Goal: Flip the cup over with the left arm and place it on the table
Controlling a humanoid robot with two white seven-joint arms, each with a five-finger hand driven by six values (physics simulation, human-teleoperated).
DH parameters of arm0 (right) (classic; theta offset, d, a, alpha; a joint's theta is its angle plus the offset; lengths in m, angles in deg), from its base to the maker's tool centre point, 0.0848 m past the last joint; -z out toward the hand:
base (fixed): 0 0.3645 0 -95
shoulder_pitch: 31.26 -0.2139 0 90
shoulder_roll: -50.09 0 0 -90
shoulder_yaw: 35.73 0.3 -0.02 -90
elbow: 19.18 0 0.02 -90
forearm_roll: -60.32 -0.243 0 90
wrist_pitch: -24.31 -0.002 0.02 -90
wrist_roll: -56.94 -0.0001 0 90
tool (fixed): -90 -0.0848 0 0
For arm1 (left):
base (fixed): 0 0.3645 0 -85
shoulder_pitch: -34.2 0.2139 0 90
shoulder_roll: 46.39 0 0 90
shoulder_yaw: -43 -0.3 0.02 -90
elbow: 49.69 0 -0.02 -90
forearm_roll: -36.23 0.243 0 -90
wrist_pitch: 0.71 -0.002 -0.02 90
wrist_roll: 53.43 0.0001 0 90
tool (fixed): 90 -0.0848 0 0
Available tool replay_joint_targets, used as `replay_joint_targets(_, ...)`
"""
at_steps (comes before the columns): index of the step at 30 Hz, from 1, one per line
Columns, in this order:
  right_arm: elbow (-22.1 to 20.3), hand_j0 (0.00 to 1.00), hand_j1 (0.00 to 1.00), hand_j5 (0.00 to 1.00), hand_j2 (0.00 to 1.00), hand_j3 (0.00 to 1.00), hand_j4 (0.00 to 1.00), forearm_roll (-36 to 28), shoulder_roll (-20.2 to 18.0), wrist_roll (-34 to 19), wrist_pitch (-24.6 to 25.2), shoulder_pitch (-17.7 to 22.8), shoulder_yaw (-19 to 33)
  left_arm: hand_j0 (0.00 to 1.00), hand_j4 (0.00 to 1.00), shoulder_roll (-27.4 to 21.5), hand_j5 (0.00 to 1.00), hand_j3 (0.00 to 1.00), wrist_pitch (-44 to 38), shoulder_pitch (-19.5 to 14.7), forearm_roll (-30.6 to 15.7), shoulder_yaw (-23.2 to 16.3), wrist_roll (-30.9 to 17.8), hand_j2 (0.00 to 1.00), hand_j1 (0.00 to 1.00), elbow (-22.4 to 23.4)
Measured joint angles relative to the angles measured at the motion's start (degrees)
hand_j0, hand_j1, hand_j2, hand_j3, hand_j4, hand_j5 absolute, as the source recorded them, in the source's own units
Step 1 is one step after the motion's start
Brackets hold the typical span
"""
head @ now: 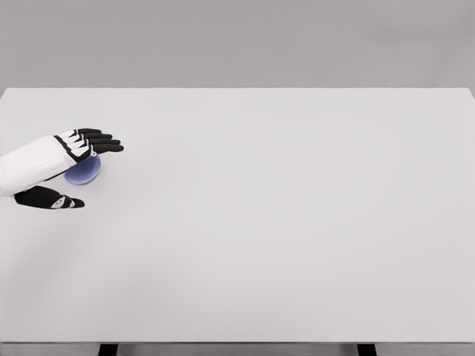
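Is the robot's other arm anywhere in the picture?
No, only the left hand shows, reaching in from the left edge over a bluish cup on the white table.

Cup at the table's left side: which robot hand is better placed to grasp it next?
Left. The left robot hand is right over the blue cup, fingers extended and thumb spread below, partly covering it near the white table's left edge. The right arm is not in view.

A broad, plain white rectangular desk [282, 222] fills most of the head view. Near its left edge lies a small pale blue rounded cup [84, 171], partly hidden, resting on the desk's surface.
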Motion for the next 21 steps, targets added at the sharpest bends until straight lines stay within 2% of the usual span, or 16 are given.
replay_joint_targets(5,0.3,1.0,1.0,1.0,1.0,1.0,1.0,-0.1,0.0,0.0,0.1,0.4,0.1,1.0,1.0,-0.3,1.0,1.0,0.0,-0.5,0.2,0.2,-0.1,1.0,1.0,0.2)
replay_joint_targets(8,0.3,1.0,1.0,1.0,1.0,1.0,1.0,-0.1,0.0,0.0,0.1,0.4,0.1,1.0,1.0,-0.4,1.0,1.0,0.0,-1.4,1.9,0.3,0.1,1.0,1.0,1.5)
replay_joint_targets(10,0.3,1.0,1.0,1.0,1.0,1.0,1.0,-0.1,0.0,0.0,0.1,0.4,0.1,1.0,1.0,-0.2,1.0,1.0,0.0,-5.2,3.0,0.0,0.3,1.0,1.0,6.1)
replay_joint_targets(12,0.3,1.0,1.0,1.0,1.0,1.0,1.0,-0.1,0.0,0.0,0.1,0.4,0.1,1.0,1.0,-0.1,1.0,1.0,0.0,-6.5,4.1,-0.3,0.3,1.0,1.0,10.7)
replay_joint_targets(14,0.3,1.0,1.0,1.0,1.0,1.0,1.0,-0.1,0.0,0.0,0.1,0.4,0.1,1.0,1.0,0.1,1.0,1.0,0.0,-9.5,6.6,-0.5,0.4,1.0,1.0,14.9)
replay_joint_targets(15,0.4,1.0,1.0,1.0,1.0,1.0,1.0,-0.1,0.0,0.0,0.1,0.4,0.1,1.0,1.0,0.3,1.0,1.0,0.0,-9.7,8.0,-0.5,0.4,1.0,1.0,16.8)
replay_joint_targets(16,0.4,1.0,1.0,1.0,1.0,1.0,1.0,-0.1,0.0,0.0,0.1,0.4,0.1,1.0,1.0,0.4,1.0,1.0,0.0,-9.9,9.1,-0.6,0.3,1.0,1.0,18.2)
replay_joint_targets(17,0.4,1.0,1.0,1.0,1.0,1.0,1.0,-0.1,0.0,0.0,0.1,0.4,0.1,1.0,1.0,0.5,1.0,1.0,0.0,-11.8,9.8,-0.6,0.2,1.0,1.0,19.2)
replay_joint_targets(21,0.4,1.0,1.0,1.0,1.0,1.0,1.0,-0.1,0.0,0.0,0.1,0.4,0.1,1.0,1.0,0.9,1.0,1.0,0.0,-12.8,13.9,-0.5,-0.2,1.0,1.0,20.9)
